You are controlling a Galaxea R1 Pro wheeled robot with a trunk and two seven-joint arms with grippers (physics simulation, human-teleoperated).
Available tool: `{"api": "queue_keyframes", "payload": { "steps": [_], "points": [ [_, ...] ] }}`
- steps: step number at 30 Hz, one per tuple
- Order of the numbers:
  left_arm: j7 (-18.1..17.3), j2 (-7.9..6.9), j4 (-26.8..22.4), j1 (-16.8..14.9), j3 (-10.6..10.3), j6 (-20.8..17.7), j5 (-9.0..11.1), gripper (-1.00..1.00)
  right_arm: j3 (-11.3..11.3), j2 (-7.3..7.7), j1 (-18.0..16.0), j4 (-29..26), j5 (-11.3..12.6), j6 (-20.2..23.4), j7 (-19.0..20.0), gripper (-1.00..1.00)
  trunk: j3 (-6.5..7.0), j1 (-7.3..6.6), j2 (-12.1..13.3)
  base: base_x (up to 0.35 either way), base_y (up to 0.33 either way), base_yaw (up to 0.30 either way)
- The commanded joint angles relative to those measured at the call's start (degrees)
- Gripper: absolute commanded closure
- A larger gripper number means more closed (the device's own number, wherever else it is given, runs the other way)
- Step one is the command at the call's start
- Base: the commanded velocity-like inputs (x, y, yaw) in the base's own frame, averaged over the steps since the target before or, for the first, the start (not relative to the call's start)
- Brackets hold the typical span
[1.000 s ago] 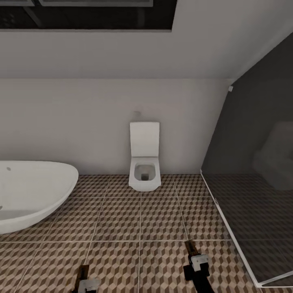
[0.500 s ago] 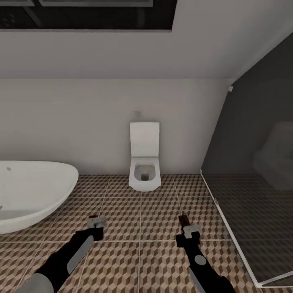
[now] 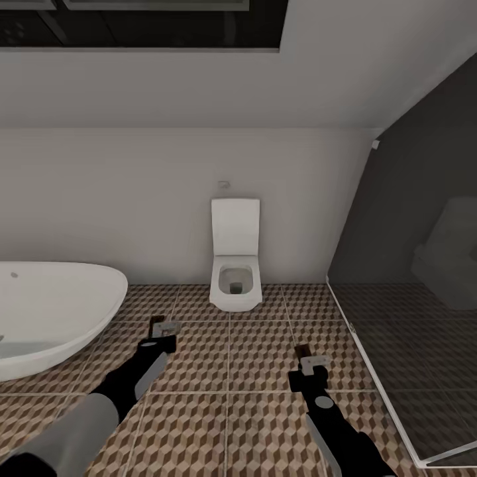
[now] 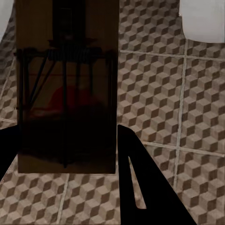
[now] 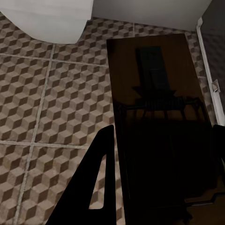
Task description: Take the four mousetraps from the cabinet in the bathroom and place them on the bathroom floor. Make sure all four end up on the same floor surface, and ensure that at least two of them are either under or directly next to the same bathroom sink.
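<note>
left tool [image 3: 165,326] pinching a mousetrap [image 4: 65,89], long axis along the fingers, out ahead | right tool [image 3: 310,358] pinching another mousetrap [image 5: 161,126], same lie | both above bathroom floor [image 3: 258,358], the left between bathtub [image 3: 53,311] and toilet [image 3: 235,281], the right between toilet and glass shower panel

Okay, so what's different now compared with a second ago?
Both arms rose and reached forward: the left claw travelled furthest, from the picture's bottom edge to beside the bathtub; the right claw advanced less. Each wrist view shows a mousetrap, left and right, between the fingers. Toilet, bathtub and bathroom floor stayed put.
</note>
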State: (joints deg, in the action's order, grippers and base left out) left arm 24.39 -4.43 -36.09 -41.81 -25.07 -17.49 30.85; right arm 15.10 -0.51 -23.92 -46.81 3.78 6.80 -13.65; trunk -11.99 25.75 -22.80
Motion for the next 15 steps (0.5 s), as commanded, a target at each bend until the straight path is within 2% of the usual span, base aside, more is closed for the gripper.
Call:
{"api": "queue_keyframes", "payload": {
  "steps": [1,3,6,11,15],
  "points": [
    [0.16,0.08,1.60,-0.09,-1.08,1.36,0.09,1.00,0.22,0.08,-0.06,-0.14,0.51,0.28,-0.32,1.00,-0.12,0.03,-0.12,0.000,0.000,0.000],
    [-0.86,0.64,4.71,-0.10,-2.59,3.13,-0.16,1.00,0.20,0.12,-0.07,-0.18,0.52,0.30,-0.34,1.00,-0.12,0.03,-0.12,0.000,0.000,0.000],
    [-2.29,1.18,6.60,-0.11,-4.00,3.99,-0.25,1.00,0.20,0.10,-0.07,-0.25,0.52,0.38,-0.43,1.00,-0.12,0.03,-0.12,0.000,0.000,0.000],
    [-5.55,1.91,8.69,-0.12,-5.96,4.54,-0.32,1.00,0.19,0.07,-0.07,-0.73,0.52,0.48,-0.50,1.00,-0.12,0.03,-0.12,0.000,0.000,0.000],
    [-6.13,2.50,8.94,-0.12,-7.32,4.45,-0.35,1.00,0.21,0.17,-0.07,-1.55,0.52,0.47,-0.46,1.00,-0.12,0.03,-0.12,0.000,0.000,0.000]
  ]
}}
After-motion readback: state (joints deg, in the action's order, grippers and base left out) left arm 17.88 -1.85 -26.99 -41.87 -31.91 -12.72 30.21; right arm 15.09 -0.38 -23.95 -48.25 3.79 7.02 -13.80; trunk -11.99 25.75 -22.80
